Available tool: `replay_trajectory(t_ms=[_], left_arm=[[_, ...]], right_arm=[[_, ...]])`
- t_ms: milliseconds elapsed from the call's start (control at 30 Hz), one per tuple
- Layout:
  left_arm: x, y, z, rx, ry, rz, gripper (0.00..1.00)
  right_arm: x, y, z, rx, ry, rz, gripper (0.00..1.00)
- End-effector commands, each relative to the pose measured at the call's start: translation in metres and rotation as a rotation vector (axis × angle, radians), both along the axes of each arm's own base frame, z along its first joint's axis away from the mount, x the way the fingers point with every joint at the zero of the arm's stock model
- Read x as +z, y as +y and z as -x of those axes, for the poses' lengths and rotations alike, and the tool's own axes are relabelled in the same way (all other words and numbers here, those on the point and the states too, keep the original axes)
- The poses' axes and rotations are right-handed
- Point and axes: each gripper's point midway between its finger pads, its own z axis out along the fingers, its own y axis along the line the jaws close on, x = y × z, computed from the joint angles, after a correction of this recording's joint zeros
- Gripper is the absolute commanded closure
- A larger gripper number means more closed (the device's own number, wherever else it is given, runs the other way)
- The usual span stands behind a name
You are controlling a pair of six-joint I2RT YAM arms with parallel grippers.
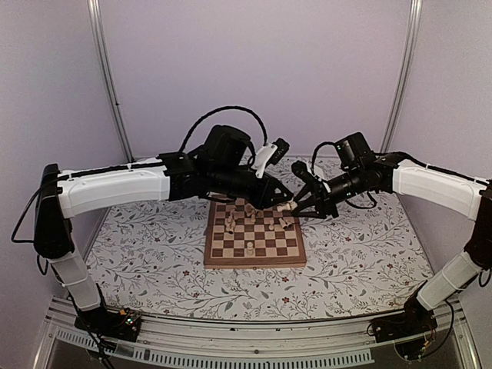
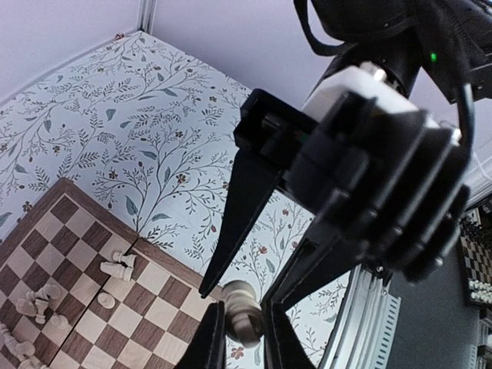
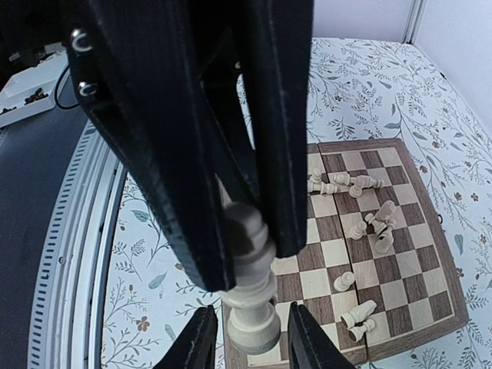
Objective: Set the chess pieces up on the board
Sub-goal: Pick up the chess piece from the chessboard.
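Both grippers meet above the right part of the board (image 1: 254, 264). My left gripper (image 1: 281, 205) is shut on a pale beige chess piece (image 1: 288, 206) and holds it in the air. In the left wrist view its fingers (image 2: 204, 338) clamp the piece (image 2: 243, 317). My right gripper (image 1: 297, 207) is open. Its fingertips (image 3: 197, 338) flank the piece's base (image 3: 254, 327) with gaps on both sides. Other chess pieces lie tipped on the board (image 3: 400, 296) in a far cluster (image 3: 355, 184), a middle cluster (image 3: 380, 227) and a near pair (image 3: 357, 315). One stands upright (image 1: 250, 247).
The board lies on a floral table cover (image 1: 154, 246). A metal rail (image 1: 254, 338) runs along the near edge, with the arm bases on it. Upright posts (image 1: 108, 77) stand at the back corners against pale walls.
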Motion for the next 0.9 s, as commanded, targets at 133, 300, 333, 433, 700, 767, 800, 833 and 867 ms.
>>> replay_trajectory(t_ms=[133, 300, 333, 433, 700, 767, 800, 833, 867], left_arm=[[0.015, -0.001, 0.008, -0.022, -0.007, 0.045, 0.86], [0.014, -0.004, 0.007, -0.033, -0.006, 0.039, 0.85], [0.014, -0.004, 0.007, -0.034, -0.009, 0.037, 0.83], [0.015, -0.004, 0.005, -0.028, -0.023, 0.026, 0.67], [0.027, 0.023, 0.006, 0.041, -0.095, 0.194, 0.36], [0.026, 0.028, 0.009, 0.045, -0.085, 0.257, 0.36], [0.026, 0.029, 0.012, 0.038, -0.08, 0.288, 0.37], [0.026, 0.03, 0.014, 0.025, -0.067, 0.318, 0.37], [0.025, 0.031, 0.015, 0.018, -0.052, 0.343, 0.38]], right_arm=[[0.017, 0.005, 0.006, 0.035, -0.003, -0.05, 0.71], [0.018, 0.005, 0.006, 0.028, -0.009, -0.049, 0.8], [0.019, 0.005, 0.006, 0.029, -0.011, -0.05, 0.82], [0.024, 0.005, 0.007, 0.03, -0.009, -0.061, 0.88], [0.032, 0.003, 0.014, 0.043, 0.0, -0.089, 0.92], [0.034, 0.002, 0.016, 0.047, 0.006, -0.099, 0.92], [0.036, 0.002, 0.017, 0.048, 0.006, -0.105, 0.93], [0.037, 0.002, 0.017, 0.05, 0.01, -0.11, 0.93], [0.038, 0.001, 0.017, 0.052, 0.012, -0.116, 0.93]])
